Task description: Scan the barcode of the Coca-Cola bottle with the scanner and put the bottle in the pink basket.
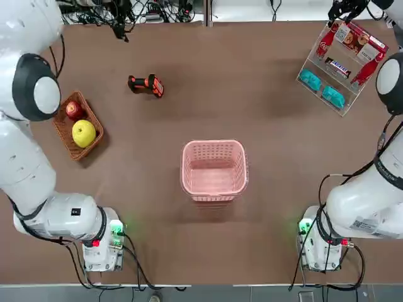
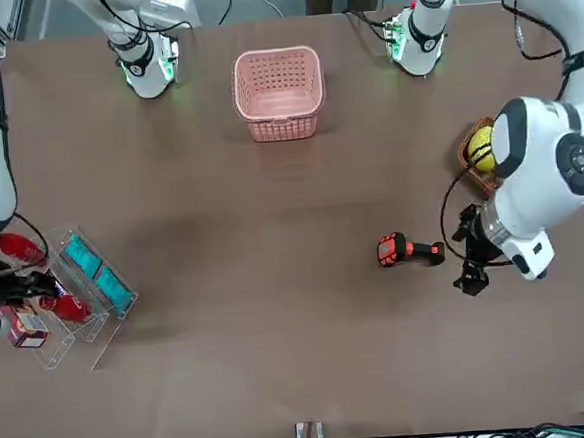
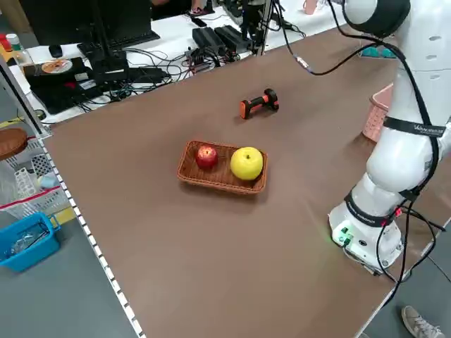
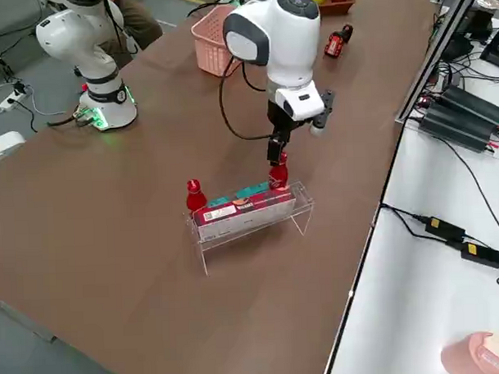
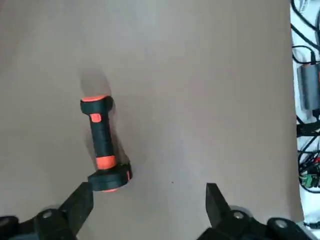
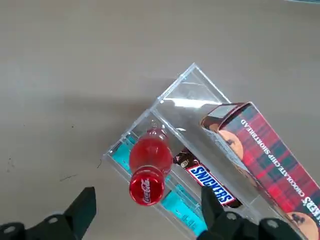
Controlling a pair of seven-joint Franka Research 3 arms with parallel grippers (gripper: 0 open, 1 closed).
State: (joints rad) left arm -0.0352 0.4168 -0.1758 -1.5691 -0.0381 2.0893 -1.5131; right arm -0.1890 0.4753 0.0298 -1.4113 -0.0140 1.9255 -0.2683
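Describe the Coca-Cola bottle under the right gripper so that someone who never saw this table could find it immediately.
Look at the clear plastic rack near the table's far right corner, holding snack boxes and teal packs. Two red bottles stand at its ends. The Coca-Cola bottle is the one directly below the open right gripper; the second bottle stands at the other end with nothing above it.

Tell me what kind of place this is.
Probably a robotics lab staged as a shop checkout: a brown table with a barcode scanner, a clear snack rack and tangled cables beside it.

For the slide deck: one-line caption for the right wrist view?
Open right gripper above the Coca-Cola bottle standing in a clear display rack.
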